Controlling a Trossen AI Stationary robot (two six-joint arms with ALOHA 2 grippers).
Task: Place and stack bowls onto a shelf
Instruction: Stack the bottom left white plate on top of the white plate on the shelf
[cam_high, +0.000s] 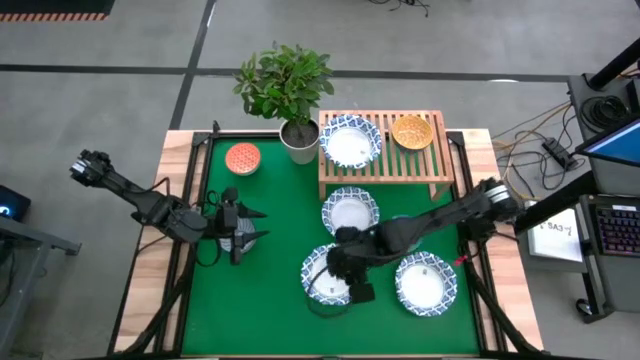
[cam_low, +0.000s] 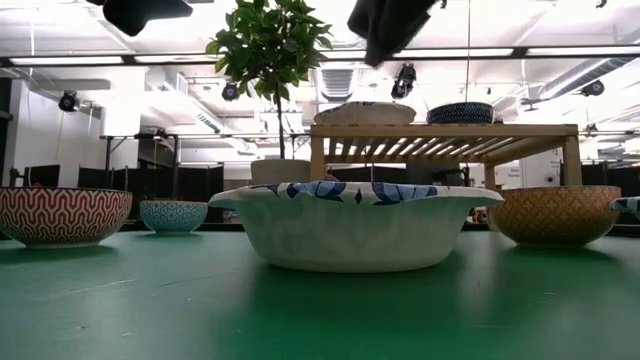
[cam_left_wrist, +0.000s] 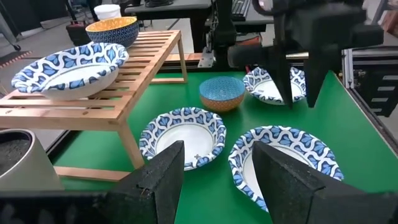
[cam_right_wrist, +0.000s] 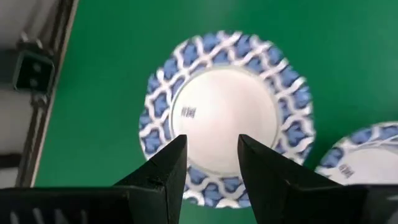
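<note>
**A:** Where was the right gripper (cam_high: 352, 283) at that moment?

**B:** Hanging over the front white bowl (cam_right_wrist: 224, 118) on the green worktop (cam_high: 270, 320), jaws parted and empty. The wrist view looked straight down into the bowl between the two fingers.

**A:** And the other bowls?

**B:** One blue-rimmed bowl (cam_high: 350, 141) and a yellow-orange bowl (cam_high: 412, 131) sat on the shelf (cam_high: 385, 172). Another wide bowl (cam_high: 350, 211) lay just in front of the shelf, a third (cam_high: 426, 283) to the right of the one under the gripper. An orange-red bowl (cam_high: 243, 158) stood near the plant pot (cam_high: 299, 142), and a light blue bowl (cam_left_wrist: 222, 93) sat on the worktop between the wide ones.

**A:** The left gripper (cam_high: 250, 224)?

**B:** Waiting at the worktop's left side, jaws open, holding nothing.

**A:** How would that bowl handle?

**B:** I'd judge it light, thin paper, so flexible, and liable to bend if knocked against the slats. Too wide to span, so the rim was the place: one finger inside, one outside the wall. It would hang tilted from that hold, so it wanted a firm pinch and a gentle set-down.
</note>
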